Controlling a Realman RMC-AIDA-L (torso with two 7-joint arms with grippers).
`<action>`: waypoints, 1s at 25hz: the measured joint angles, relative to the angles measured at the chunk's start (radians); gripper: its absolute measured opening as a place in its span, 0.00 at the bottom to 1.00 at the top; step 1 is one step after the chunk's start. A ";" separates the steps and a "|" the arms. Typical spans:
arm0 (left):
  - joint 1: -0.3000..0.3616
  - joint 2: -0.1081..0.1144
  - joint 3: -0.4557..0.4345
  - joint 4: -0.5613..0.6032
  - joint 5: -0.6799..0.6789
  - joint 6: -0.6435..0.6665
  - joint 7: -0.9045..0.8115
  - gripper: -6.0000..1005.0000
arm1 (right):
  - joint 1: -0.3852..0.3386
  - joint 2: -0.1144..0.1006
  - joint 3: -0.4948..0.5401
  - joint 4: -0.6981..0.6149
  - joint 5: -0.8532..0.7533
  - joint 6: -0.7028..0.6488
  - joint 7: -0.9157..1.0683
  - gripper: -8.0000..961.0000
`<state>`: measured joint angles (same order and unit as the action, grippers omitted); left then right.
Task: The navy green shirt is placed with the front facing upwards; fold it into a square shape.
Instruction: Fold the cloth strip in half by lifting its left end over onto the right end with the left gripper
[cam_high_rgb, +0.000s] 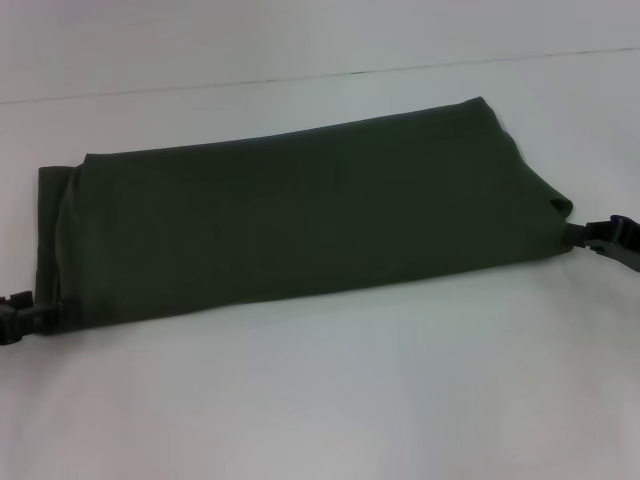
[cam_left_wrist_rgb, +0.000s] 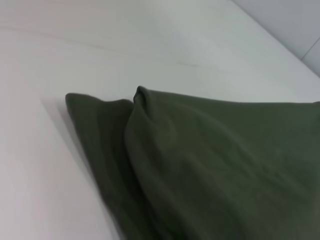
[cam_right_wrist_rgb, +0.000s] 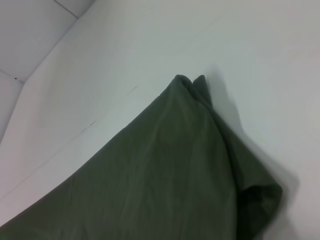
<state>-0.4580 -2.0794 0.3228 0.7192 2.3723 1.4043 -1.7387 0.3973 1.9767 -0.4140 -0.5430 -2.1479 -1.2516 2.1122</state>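
Two grippers flank the navy green shirt (cam_high_rgb: 300, 225), a long folded band lying left-right on the white table (cam_high_rgb: 320, 400); left gripper (cam_high_rgb: 40, 318) is open at its near-left corner; right gripper (cam_high_rgb: 575, 238) pinches its right end; both equally near.

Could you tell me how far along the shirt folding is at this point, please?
Done: the navy green shirt already lies folded into a long band on the white table, no lettering showing. In hand: the left pincer is still open at its near-left corner and the right pincer holds its right end. Left: it is oblong, so it needs folding end to end into a square.
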 joint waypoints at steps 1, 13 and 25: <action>0.000 -0.001 0.001 -0.001 0.001 -0.003 0.000 0.94 | 0.000 0.000 0.000 0.000 0.000 0.000 0.000 0.02; -0.001 -0.001 0.006 -0.008 0.006 0.025 0.003 0.94 | 0.000 0.001 0.000 0.000 0.000 0.000 0.000 0.01; -0.007 -0.001 0.035 -0.007 0.022 0.034 -0.001 0.93 | 0.000 -0.001 0.000 0.000 0.000 -0.001 0.000 0.01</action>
<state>-0.4648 -2.0808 0.3578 0.7117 2.3942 1.4382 -1.7394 0.3972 1.9761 -0.4142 -0.5430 -2.1475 -1.2524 2.1122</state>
